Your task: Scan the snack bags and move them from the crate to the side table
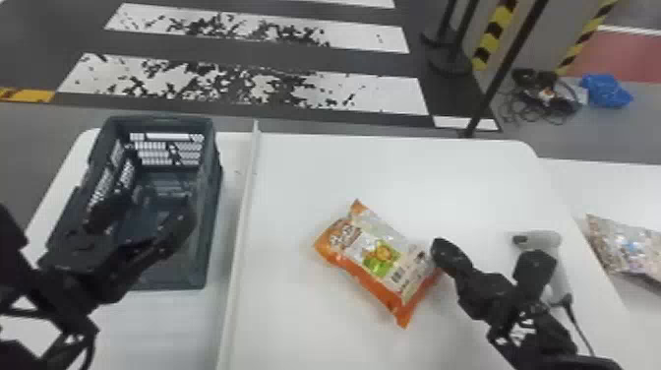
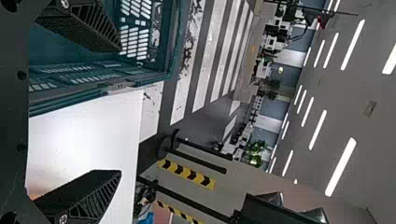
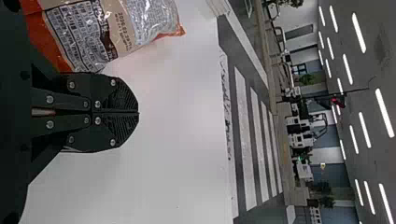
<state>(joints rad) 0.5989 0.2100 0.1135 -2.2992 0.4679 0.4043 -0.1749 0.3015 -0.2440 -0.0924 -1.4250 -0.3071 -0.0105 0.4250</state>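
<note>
An orange plastic snack bag with a pale printed panel (image 1: 378, 256) lies flat on the white table (image 1: 305, 167), between the long white raised strip (image 1: 242, 211) and the white handheld scanner with a dark cord (image 1: 548, 239). The right gripper (image 1: 442, 250) is low at the bag's right end, its two jaws closed together with nothing between them; whether it touches the bag, I cannot tell. The left gripper (image 1: 155, 202) is over the dark grey-green slatted plastic crate (image 1: 211, 206), jaws wide apart and holding nothing. The crate is on the table, left of the strip. A second bag, shiny and multicoloured (image 1: 629, 248), lies on the white side table (image 1: 610, 184) at the far right, beyond the scanner.
</note>
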